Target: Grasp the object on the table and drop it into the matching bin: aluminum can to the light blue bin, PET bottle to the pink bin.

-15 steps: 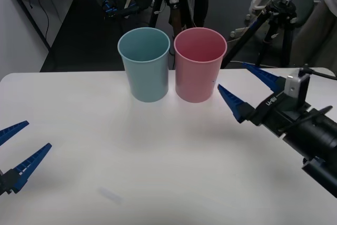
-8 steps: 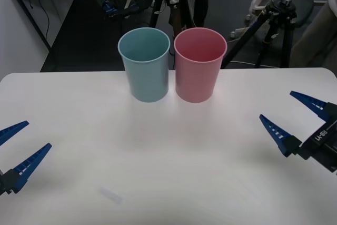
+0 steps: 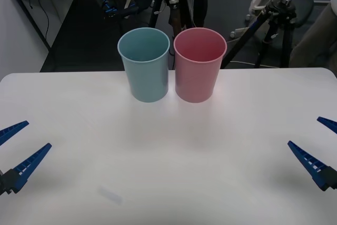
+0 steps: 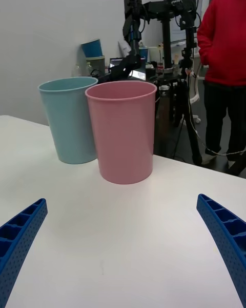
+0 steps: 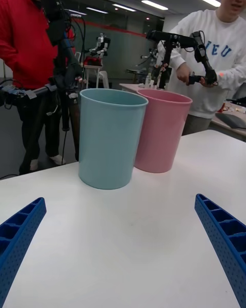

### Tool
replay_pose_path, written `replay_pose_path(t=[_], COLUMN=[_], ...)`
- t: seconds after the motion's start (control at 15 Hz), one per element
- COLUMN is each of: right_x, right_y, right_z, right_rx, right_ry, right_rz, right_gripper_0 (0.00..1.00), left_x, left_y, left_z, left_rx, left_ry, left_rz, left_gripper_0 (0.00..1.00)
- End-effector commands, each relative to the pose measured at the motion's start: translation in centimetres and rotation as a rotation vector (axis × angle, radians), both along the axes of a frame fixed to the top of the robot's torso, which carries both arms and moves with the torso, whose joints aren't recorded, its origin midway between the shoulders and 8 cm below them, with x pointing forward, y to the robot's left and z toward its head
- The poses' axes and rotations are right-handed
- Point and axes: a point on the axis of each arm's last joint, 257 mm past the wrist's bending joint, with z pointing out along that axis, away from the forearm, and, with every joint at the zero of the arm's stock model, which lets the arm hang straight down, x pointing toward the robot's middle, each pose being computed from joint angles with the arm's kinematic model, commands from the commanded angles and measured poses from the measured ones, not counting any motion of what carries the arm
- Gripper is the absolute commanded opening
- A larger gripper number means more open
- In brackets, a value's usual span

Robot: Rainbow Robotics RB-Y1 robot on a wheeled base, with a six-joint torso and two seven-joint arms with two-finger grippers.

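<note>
**Both arms high at the bench's side edges, bins standing at the far edge**

The bench (image 3: pixel 168 146) carries the light blue bin (image 3: pixel 145 64) and the pink bin (image 3: pixel 199 64), both upright near the middle of its far edge. They stand just beside each other, rims close; whether they touch cannot be told. The blue one is on the robot's left, the pink one on its right.

The left end effector (image 3: pixel 13 148) is held high at the bench's left edge near the near corner, its two blue ribbed fingers spread well apart with nothing between them. The right end effector (image 3: pixel 322 148) is high at the right edge, its fingers likewise wide apart and empty. In the right wrist view its fingers (image 4: pixel 20 238) frame bare white surface with the pink bin straight ahead and the blue bin behind and beside it. In the left wrist view the left fingers (image 5: pixel 223 244) frame the blue bin ahead, the pink one beyond.

As for the can, no view lets its place be told: the surface between the end effectors and the bins carries nothing to grasp. It may already lie inside a bin, though neither interior can be checked.

So the deciding relation, which arm is nearer and how the can's axis lies, cannot be judged. Both arms are about equally far from the bins, each nearer the bin on its own side.
</note>
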Motion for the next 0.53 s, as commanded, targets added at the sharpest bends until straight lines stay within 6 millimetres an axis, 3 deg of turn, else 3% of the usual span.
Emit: replay_pose_path(t=[0.07,0.53], right_x=[-1.2,-2.8], right_y=[-0.8,-1.1], right_z=[-0.4,-1.1], right_rx=[0.008,0.002], right_ry=[0.020,0.041], right_rz=[-0.011,-0.002], right_gripper_0=[1.00,1.00], left_x=[0.0,0.0], left_y=[0.0,0.0], left_z=[0.0,0.0], left_rx=[0.000,0.000], left_ry=[0.000,0.000], left_rz=[0.000,0.000], left_gripper_0=[1.00,1.00])
